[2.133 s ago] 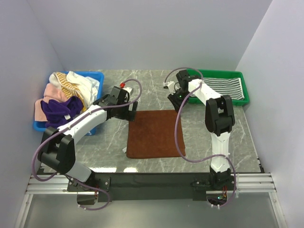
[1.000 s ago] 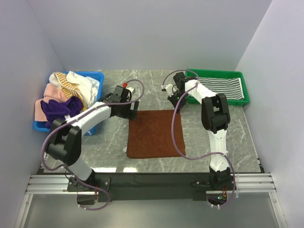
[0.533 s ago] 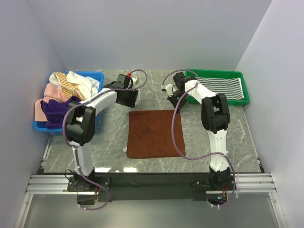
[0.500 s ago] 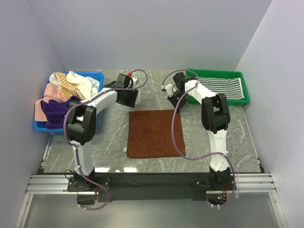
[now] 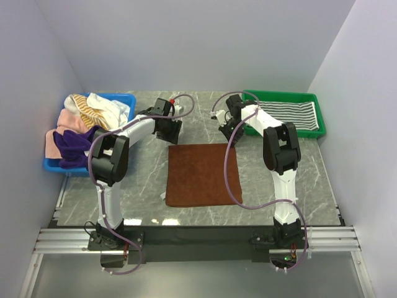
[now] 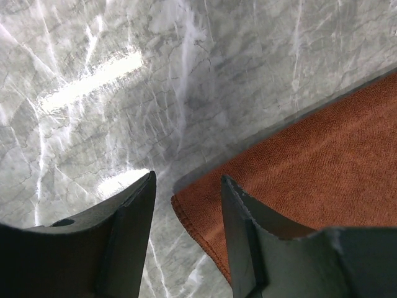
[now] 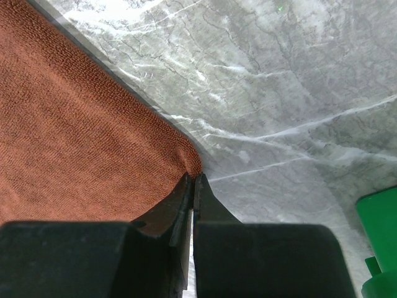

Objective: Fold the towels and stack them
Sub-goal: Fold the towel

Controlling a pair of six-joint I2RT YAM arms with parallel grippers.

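Our left gripper (image 6: 187, 181) has swung out to the far left corner of the brown towel (image 5: 201, 174), and its jaws have narrowed to about half-wide, straddling that corner without gripping yet. The towel lies flat, stretching back from both grippers. Our right gripper (image 7: 192, 179) is closed, pinching the far right corner. We judge the first fold starts once the left closes.

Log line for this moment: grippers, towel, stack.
left gripper: open, astride brown towel far-left corner | right gripper: shut on far-right corner | brown towel: flat, unfolded | stack: striped towel in green tray
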